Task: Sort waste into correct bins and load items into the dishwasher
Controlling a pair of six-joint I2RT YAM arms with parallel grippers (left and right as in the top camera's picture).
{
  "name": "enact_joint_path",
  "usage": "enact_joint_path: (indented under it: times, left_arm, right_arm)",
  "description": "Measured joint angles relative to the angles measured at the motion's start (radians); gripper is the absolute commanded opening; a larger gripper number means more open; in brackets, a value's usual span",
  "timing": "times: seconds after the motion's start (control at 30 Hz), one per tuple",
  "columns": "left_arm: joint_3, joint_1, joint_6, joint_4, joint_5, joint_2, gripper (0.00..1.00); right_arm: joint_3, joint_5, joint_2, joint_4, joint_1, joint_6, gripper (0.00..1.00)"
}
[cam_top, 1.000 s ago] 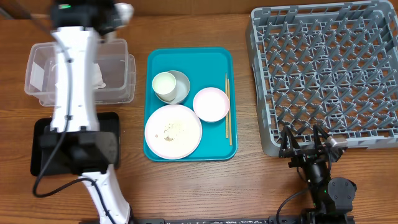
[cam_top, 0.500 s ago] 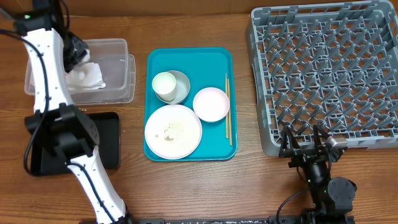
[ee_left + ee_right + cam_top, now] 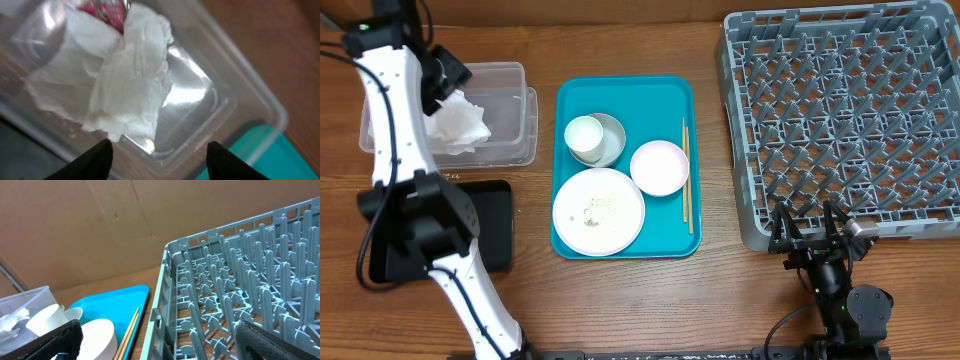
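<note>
My left gripper [image 3: 445, 76] hangs open over the clear tub [image 3: 512, 72], with nothing between its jaws. Below it, a crumpled white napkin [image 3: 125, 85] lies in the tub [image 3: 240, 102], and a red wrapper scrap [image 3: 107, 12] lies at its far edge. The napkin [image 3: 460, 122] fills the tub's left half. On the teal tray [image 3: 670, 95] sit a large white plate [image 3: 598, 210] with rice grains, a pinkish bowl [image 3: 660, 167], and a white cup [image 3: 584, 135] inside a grey bowl [image 3: 612, 132]. My right gripper [image 3: 810, 232] stands open at the front edge of the grey dish rack [image 3: 840, 110].
A black tray [image 3: 495, 225] lies in front of the tub, partly under my left arm. Wooden chopsticks [image 3: 686, 172] rest along the teal tray's right side. In the right wrist view, the rack [image 3: 240, 280] fills the right side and the chopsticks [image 3: 130, 330] lie beside it.
My left arm swung over the tub toward the front, and its jaws opened. The napkin now lies free in the tub. The right arm stayed still.
</note>
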Motion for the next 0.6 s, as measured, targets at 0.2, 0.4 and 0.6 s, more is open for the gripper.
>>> enact_joint_path:
  times: [0.2,0.4,0.6]
  left_arm:
    - [0.002,0.001,0.013,-0.006,-0.122,-0.211,1.0]
    - [0.013,0.024,0.013,-0.066,-0.197,-0.303,1.0]
    - [0.013,0.047,0.013,-0.106,-0.203,-0.285,1.0]
  right_arm:
    - [0.0,0.001,0.0,-0.001,0.0,0.0,1.0]
    - [0.0,0.012,0.0,0.023,0.0,0.0,1.0]
    - [0.0,-0.022,0.001,0.282,0.0,0.001,1.0]
